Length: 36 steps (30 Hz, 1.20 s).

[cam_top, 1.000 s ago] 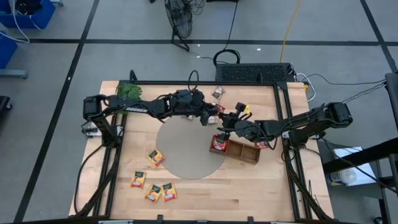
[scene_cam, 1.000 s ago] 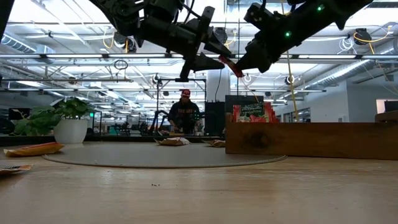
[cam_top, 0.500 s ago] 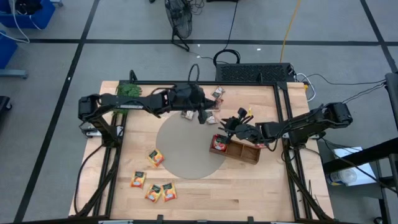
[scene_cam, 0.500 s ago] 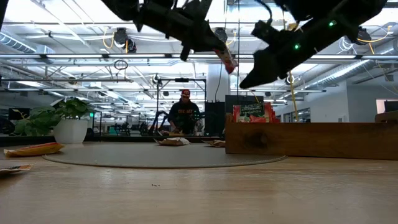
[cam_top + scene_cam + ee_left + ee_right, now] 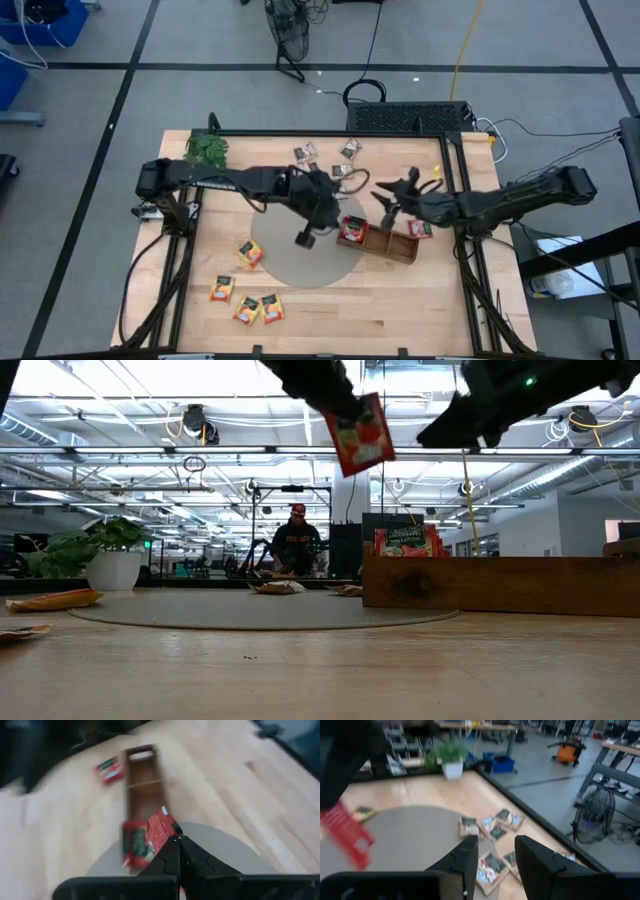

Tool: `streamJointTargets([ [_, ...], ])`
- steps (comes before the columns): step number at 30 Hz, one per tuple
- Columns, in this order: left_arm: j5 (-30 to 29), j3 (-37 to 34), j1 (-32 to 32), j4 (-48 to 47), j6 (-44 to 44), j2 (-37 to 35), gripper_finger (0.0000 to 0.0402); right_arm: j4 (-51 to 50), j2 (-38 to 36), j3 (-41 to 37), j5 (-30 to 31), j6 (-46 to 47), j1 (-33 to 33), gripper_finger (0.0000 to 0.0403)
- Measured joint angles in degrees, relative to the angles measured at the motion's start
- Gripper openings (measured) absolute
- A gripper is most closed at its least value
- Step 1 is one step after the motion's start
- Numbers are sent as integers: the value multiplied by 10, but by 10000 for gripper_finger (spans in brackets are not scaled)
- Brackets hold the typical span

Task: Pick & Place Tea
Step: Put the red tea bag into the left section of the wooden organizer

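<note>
My left gripper (image 5: 330, 215) hangs over the grey round mat (image 5: 300, 255), just left of the wooden tray (image 5: 392, 246), shut on a red tea sachet (image 5: 360, 432). Another red sachet (image 5: 350, 230) stands in the tray's left end, and a third (image 5: 420, 228) lies flat on the table by the tray. My right gripper (image 5: 492, 857) is open with nothing in it, above the table beyond the tray (image 5: 388, 198). Grey-white sachets (image 5: 305, 155) lie near the far edge, and orange ones (image 5: 247, 308) near the front left. My left gripper pinches the red sachet's upper edge (image 5: 169, 836) between its two fingertips. The sachet hangs tilted below the fingers (image 5: 335, 390), high above the mat and clear of everything.
A green leafy sprig (image 5: 208, 150) sits at the far left corner. A person (image 5: 297, 540) stands in the room behind the table. Bare wood (image 5: 400, 310) lies along the near right side.
The red sachet has passed from my right gripper to my left: the left shut on it, then the right opened and drew back toward the table's right edge. My left gripper has carried the sachet toward the near edge, over the mat beside the tray.
</note>
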Motion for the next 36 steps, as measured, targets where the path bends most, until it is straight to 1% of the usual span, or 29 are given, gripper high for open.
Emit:
streamJointTargets([
  [2,16,2,-12,18,34,21,1,-1,-30,-12,0,0,0,118],
  [4,36,0,-18,33,51,47,1,1,-52,-21,0,1,0,117],
  [7,67,-1,-12,62,67,69,1,2,-71,-40,-1,8,0,115],
  [10,77,1,4,89,56,86,1,3,-78,-55,-1,20,0,115],
  [12,83,0,14,89,47,100,1,11,-78,-61,-1,21,0,114],
  [16,122,0,34,119,23,111,1,26,-77,-71,-1,20,0,114],
  [21,121,-1,45,119,8,130,1,23,-77,-73,-1,16,0,114],
  [26,133,1,46,134,3,140,0,25,-77,-73,-1,10,0,114],
  [28,136,0,46,127,-2,145,0,26,-77,-73,-1,7,0,114],
  [36,135,0,49,129,-6,175,0,26,-77,-73,-1,6,0,112],
])
